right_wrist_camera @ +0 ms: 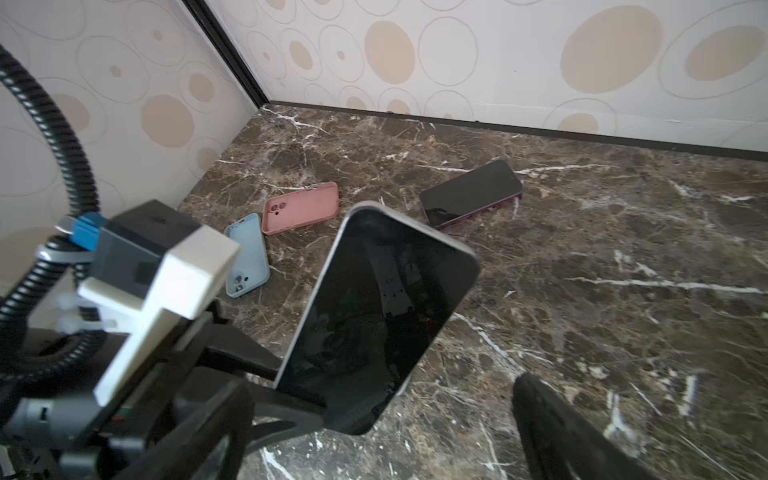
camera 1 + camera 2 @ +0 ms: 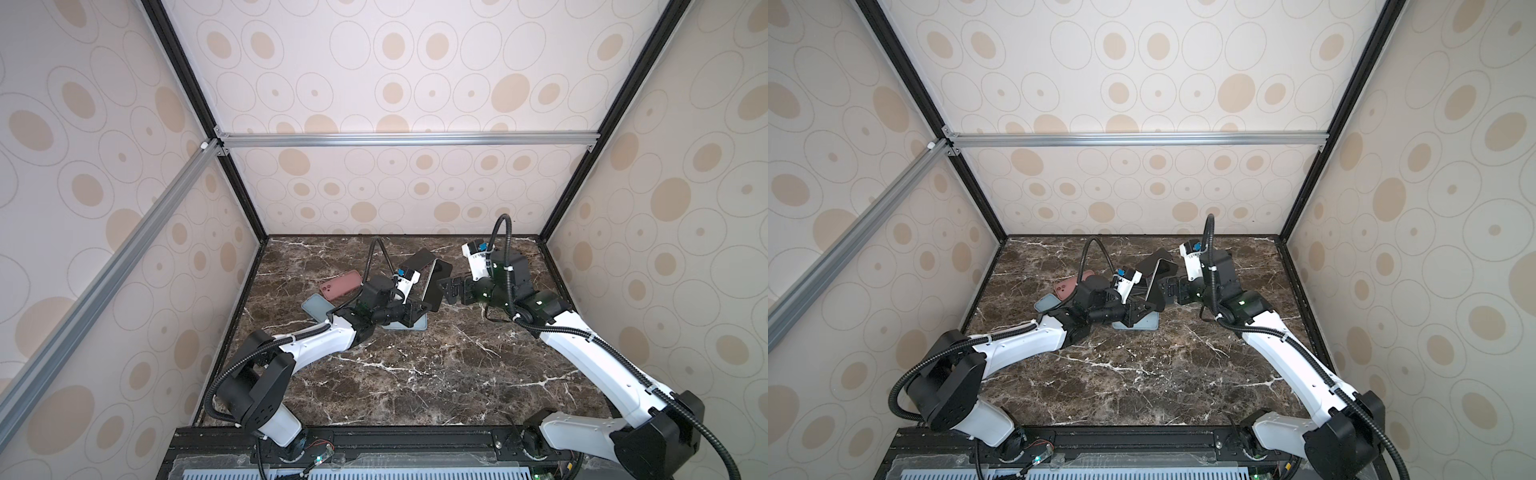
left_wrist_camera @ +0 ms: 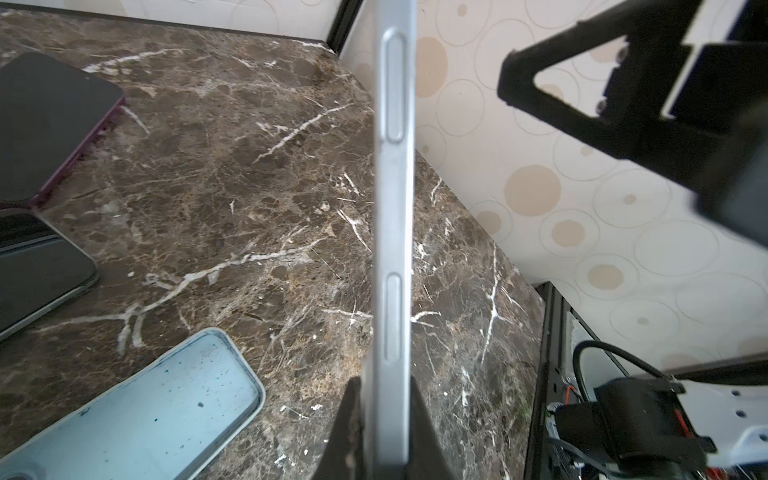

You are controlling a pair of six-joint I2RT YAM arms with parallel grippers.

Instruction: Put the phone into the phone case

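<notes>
Above the table (image 2: 415, 374), near its middle, the phone (image 1: 374, 316) is held upright and slightly tilted, clear of the surface. It is clenched at its lower end by the left pincer (image 2: 419, 311). The right pincer (image 2: 449, 289) is released, jaws spread wide, just beside the screen face; nothing is gripped by it.

The step in hand is judged to be the handing of the phone to the right pincer.

1. The phone should be turned flat, screen up, before it is lowered.
2. One short end should be seated against the case rim first, then the other pressed down.
3. The free pincer is best used to steady the case, which is likely to slide on the smooth marble.
4. The side buttons should be matched to the case's button side.

Containers:
- Blue case (image 3: 137, 407), under the left pincer: open side up, empty, specked inside.
- Second blue case (image 1: 247, 257) and pink case (image 1: 301, 208), well to the left: no phone is seen in either.
- Purple case (image 1: 498, 208), at the back: occupied by a dark phone (image 1: 469, 193), screen up.
</notes>
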